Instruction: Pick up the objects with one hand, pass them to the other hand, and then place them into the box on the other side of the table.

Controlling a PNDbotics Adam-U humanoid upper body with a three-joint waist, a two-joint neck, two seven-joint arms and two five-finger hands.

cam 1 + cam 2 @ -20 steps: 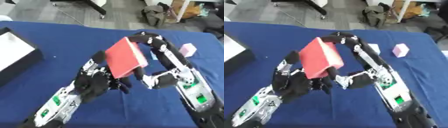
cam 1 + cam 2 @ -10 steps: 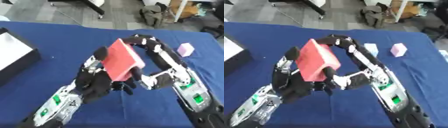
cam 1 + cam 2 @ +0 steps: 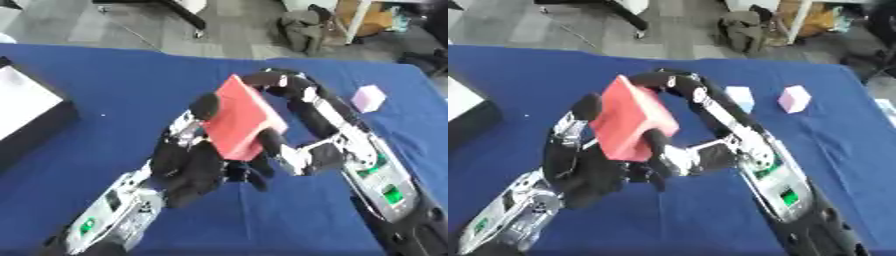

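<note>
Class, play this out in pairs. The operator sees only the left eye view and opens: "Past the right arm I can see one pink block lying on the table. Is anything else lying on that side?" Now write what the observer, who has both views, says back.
Observer: Yes. The right eye view shows a pale blue block just left of the pink block. In your view the right arm hides it.
Operator: Are the two blocks touching?
Observer: No. A strip of the blue tablecloth shows between them, so they lie apart.
</note>
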